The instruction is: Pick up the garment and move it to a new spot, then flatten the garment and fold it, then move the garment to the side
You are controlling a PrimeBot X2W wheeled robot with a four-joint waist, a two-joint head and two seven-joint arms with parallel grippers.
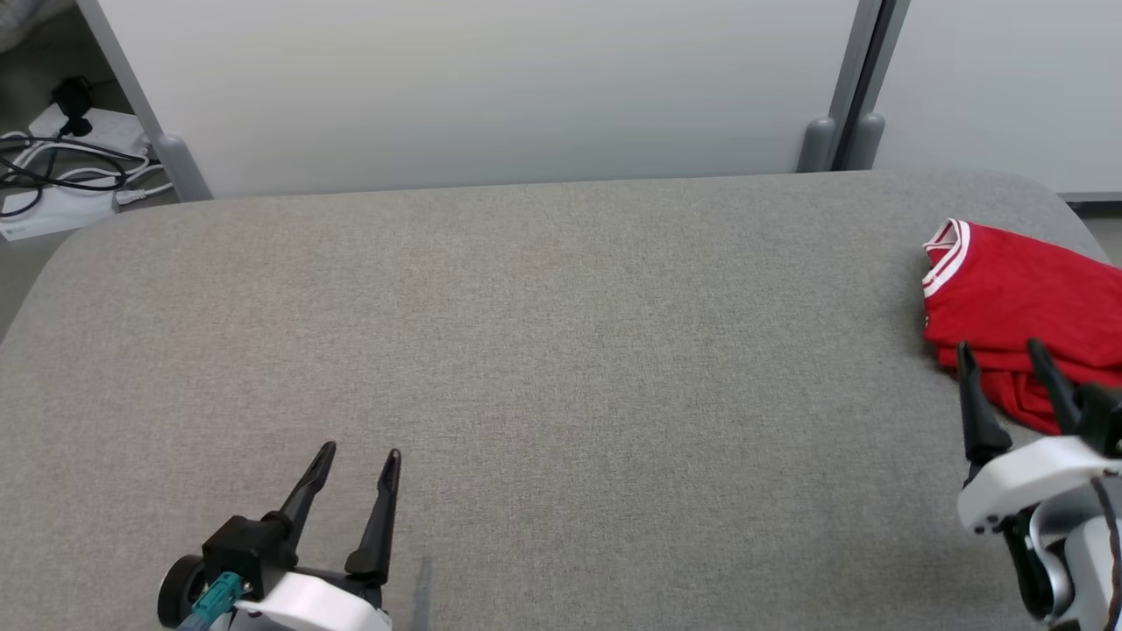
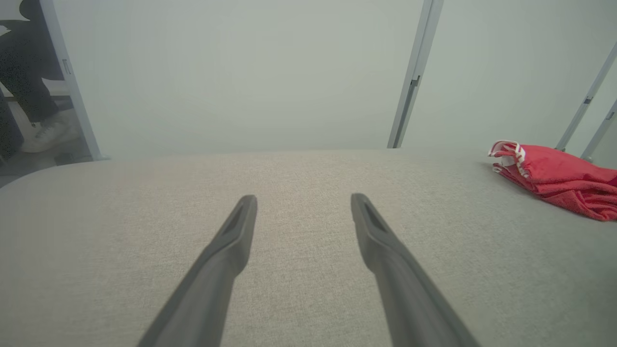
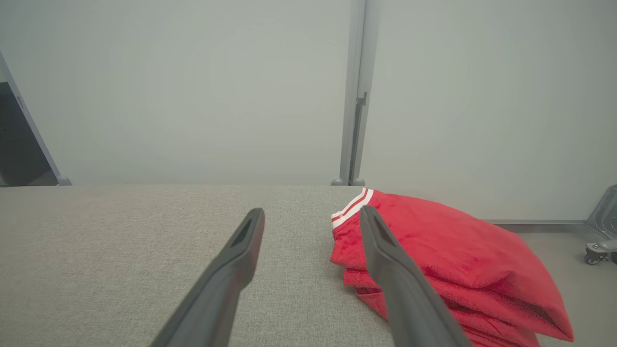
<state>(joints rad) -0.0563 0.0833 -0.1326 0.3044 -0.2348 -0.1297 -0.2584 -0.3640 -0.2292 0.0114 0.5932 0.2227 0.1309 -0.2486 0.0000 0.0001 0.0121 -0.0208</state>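
L. gripper (image 1: 361,452) & r. gripper (image 1: 1001,348) showing long dark fingers (image 1: 302,495), white shells (image 1: 1026,478) behind; teal connector (image 1: 219,594) sitting behind L. fingers.

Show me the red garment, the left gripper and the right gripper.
red garment (image 3: 434,250), right wrist view, on its top folded layer.
left gripper (image 1: 361,451), head view, midway between its fingertips.
right gripper (image 1: 1000,346), head view, midway between its fingertips.

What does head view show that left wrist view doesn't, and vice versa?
Head view adds: the right gripper, open, by the near edge of the red garment; cables and a white box on the floor, upper left. Left wrist view adds: a person's dark leg and white shoe, far left. Shared: the open left gripper over the grey surface, the folded garment at its right end, the pale wall panels.
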